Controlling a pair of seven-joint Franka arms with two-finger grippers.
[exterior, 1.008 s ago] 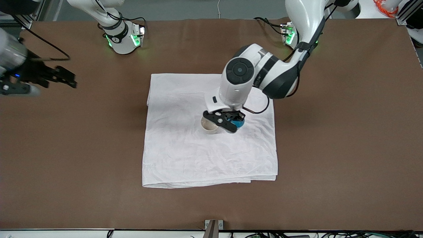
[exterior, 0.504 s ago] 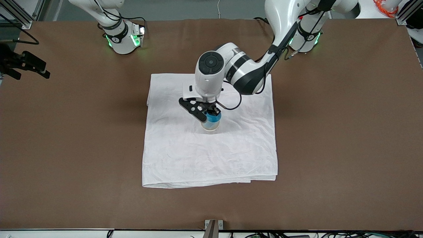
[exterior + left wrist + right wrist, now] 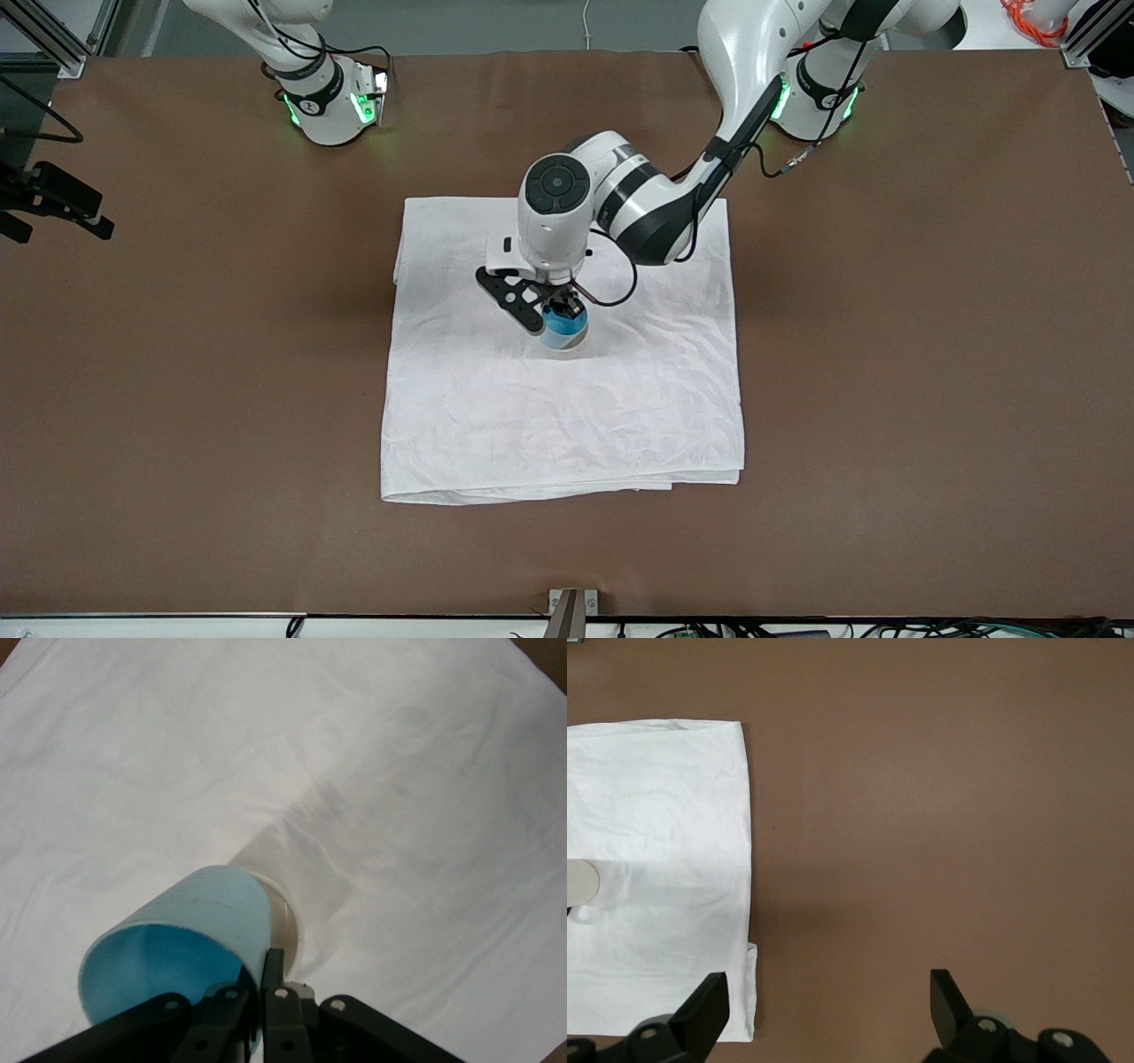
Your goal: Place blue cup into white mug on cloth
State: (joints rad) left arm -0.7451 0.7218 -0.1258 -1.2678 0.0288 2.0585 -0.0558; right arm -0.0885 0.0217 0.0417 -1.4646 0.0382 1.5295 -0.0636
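The white cloth [image 3: 496,416] lies spread on the middle of the brown table. The white mug [image 3: 565,349] stands on it, mostly hidden. My left gripper [image 3: 556,312] is over the mug, shut on the rim of the blue cup [image 3: 565,330], whose lower end sits tilted inside the mug. In the left wrist view the left gripper [image 3: 266,979] pinches the cup's [image 3: 190,921] wall, and the mug's rim [image 3: 289,920] shows round its base. My right gripper [image 3: 62,213] waits open at the right arm's end of the table; in its wrist view the right gripper [image 3: 824,1005] is empty.
The bare brown table [image 3: 886,354] surrounds the cloth on all sides. The cloth's folded edge [image 3: 549,489] lies nearest the front camera. The right wrist view shows the cloth's edge [image 3: 744,868] and bare table [image 3: 939,815].
My left gripper carried the blue cup from beside the mug to over it and lowered it into the mug. My right gripper drew back toward the table's edge.
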